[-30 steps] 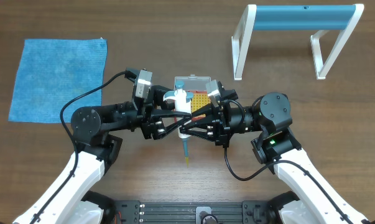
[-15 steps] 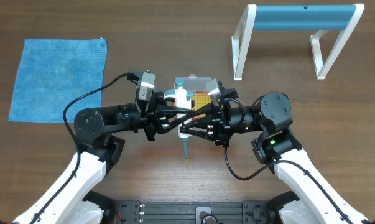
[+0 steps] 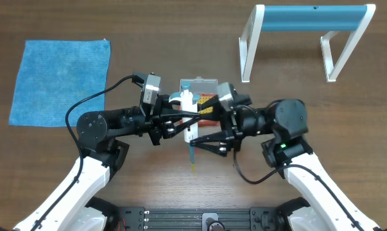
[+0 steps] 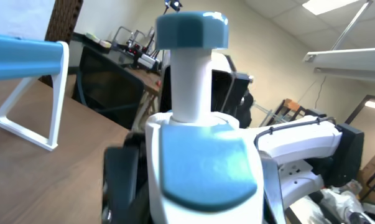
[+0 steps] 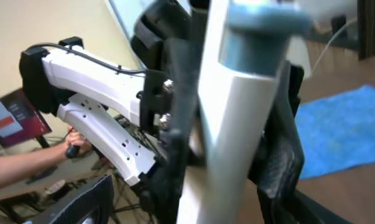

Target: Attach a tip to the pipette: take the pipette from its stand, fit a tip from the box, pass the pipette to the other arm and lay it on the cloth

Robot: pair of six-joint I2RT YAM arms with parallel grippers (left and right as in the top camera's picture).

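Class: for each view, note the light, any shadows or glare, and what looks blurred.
Top view: even light, only soft shadows under the stand and arms on the table. Left wrist view: ceiling lamps glare; the close pipette looks soft. Right wrist view: the pipette is smeared by blur, the cloth behind brightly lit.

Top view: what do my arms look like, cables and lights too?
The left arm and right arm match: white lower links, black joints, a looping black cable, a pale camera block at the wrist. The right one has a small green light.
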